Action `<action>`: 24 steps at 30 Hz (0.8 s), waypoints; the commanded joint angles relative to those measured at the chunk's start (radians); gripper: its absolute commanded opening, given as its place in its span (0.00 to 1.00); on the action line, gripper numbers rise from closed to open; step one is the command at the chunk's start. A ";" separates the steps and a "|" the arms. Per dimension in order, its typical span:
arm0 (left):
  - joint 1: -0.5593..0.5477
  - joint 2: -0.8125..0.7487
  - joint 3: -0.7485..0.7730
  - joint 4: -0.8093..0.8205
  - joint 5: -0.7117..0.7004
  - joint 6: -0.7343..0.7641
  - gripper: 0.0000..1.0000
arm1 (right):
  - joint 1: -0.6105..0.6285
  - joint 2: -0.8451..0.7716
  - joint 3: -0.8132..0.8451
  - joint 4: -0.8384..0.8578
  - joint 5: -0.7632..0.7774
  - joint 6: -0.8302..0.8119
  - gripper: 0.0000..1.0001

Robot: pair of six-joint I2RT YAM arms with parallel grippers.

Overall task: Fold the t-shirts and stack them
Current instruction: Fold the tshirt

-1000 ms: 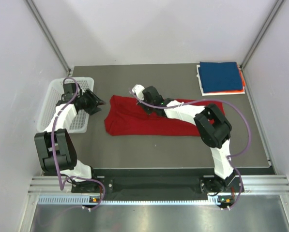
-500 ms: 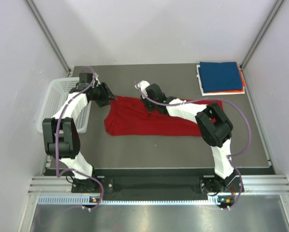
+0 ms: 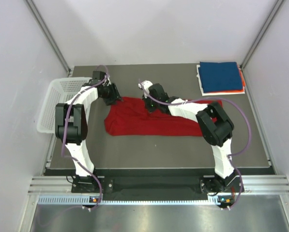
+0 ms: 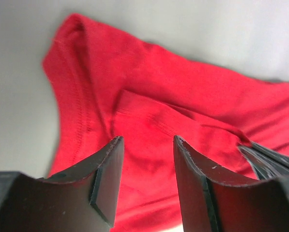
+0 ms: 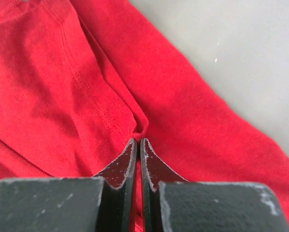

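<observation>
- Starting at the near edge: the grey table is bare along its front strip.
- The red t-shirt lies across the middle of the table. Its long side runs left to right and it is flat, though rumpled along its far edge.
- The right gripper is down on the far edge of the red t-shirt, near the garment's centre. Its jaws are closed to a hairline gap. A pucker of cloth with a stitched seam meets the fingertips and appears to be nipped between them.
- The left gripper is over the far-left corner of the red t-shirt. Its jaws stand apart at a moderate width with nothing between them. A raised fold of red cloth lies below the gap, and contact with it cannot be confirmed.
- A white mesh basket sits at the left edge of the table, clear of the red t-shirt.
- A folded stack rests in the far-right corner, well apart from both grippers. The dark blue t-shirt is on top. The orange t-shirt shows at the right edge of the stack, and the white t-shirt shows at the left edge.
</observation>
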 commanded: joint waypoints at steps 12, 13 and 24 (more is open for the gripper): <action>-0.008 0.095 0.043 0.063 -0.040 0.063 0.46 | -0.028 -0.028 -0.029 0.090 -0.074 0.045 0.00; -0.008 0.100 0.049 0.055 -0.042 0.064 0.46 | -0.031 -0.030 -0.029 0.090 -0.074 0.045 0.00; -0.009 0.089 0.015 0.140 0.033 0.066 0.06 | -0.034 -0.019 -0.032 0.097 -0.082 0.053 0.00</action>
